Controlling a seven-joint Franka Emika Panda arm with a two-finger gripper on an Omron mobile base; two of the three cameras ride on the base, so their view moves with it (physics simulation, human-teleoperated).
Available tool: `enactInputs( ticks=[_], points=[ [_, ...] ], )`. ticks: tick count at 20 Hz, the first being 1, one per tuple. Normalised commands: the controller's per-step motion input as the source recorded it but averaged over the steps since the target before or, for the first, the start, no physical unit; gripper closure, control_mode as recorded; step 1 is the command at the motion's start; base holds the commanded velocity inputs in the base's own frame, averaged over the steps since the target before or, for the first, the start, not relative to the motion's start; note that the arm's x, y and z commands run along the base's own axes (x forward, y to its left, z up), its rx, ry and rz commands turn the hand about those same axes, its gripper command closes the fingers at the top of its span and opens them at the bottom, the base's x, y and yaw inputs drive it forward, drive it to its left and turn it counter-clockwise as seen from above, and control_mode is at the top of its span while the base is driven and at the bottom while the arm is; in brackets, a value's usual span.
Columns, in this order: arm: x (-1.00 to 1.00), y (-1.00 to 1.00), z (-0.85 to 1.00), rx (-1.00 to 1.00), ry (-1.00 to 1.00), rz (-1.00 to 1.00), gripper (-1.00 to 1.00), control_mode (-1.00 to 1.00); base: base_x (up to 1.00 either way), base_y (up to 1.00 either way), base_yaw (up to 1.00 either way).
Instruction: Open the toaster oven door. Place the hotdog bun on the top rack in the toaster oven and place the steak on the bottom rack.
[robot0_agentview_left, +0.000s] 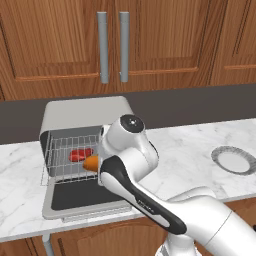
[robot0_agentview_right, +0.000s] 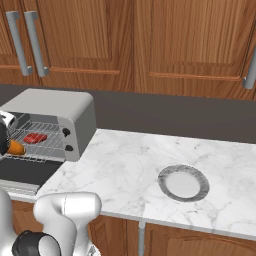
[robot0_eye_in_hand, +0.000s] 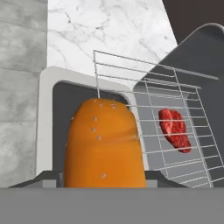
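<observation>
The light grey toaster oven (robot0_agentview_left: 80, 112) (robot0_agentview_right: 55, 102) stands on the counter with its door (robot0_agentview_left: 80, 197) (robot0_eye_in_hand: 46, 109) folded down flat in front. Inside it the red steak (robot0_agentview_left: 80, 154) (robot0_agentview_right: 35, 138) (robot0_eye_in_hand: 175, 129) lies flat, seen through the wires of a rack (robot0_eye_in_hand: 144, 87) that juts out of the cavity. My gripper (robot0_eye_in_hand: 105, 179) is shut on the orange-brown hotdog bun (robot0_agentview_left: 91, 163) (robot0_agentview_right: 16, 147) (robot0_eye_in_hand: 104, 144). It holds the bun over the open door at the rack's front edge. The bun sits between both fingers.
A round grey plate (robot0_agentview_left: 234, 160) (robot0_agentview_right: 183, 183) sits on the marble counter (robot0_agentview_right: 125, 165) to the right of the oven. Wooden wall cabinets with long grey handles (robot0_agentview_left: 102, 47) hang above. My own arm crosses in front of the oven's right side in the left base view.
</observation>
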Motion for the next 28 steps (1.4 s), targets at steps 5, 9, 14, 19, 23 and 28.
enactInputs(
  ticks=[5, 9, 14, 19, 23, 28],
  points=[
    [0.18, 0.00, 0.02, -0.07, -0.01, 0.00, 1.00, -1.00, 0.00, 0.00, 0.00],
    [0.25, 0.00, -0.01, -0.01, -0.02, 0.00, 1.00, -1.00, 0.00, 0.00, 0.00],
    [0.24, 0.00, -0.12, 0.00, -0.03, 0.00, 1.00, -1.00, 0.00, 0.00, 0.00],
    [0.20, 0.05, -0.19, 0.00, -0.01, 0.00, 1.00, -1.00, 0.00, 0.00, 0.00],
    [0.21, 0.07, -0.19, 0.00, 0.00, -0.03, 1.00, -1.00, 0.00, 0.00, 0.00],
    [0.15, 0.09, -0.21, 0.00, 0.00, -0.06, 1.00, -1.00, 0.00, 0.00, 0.00]
  ],
)
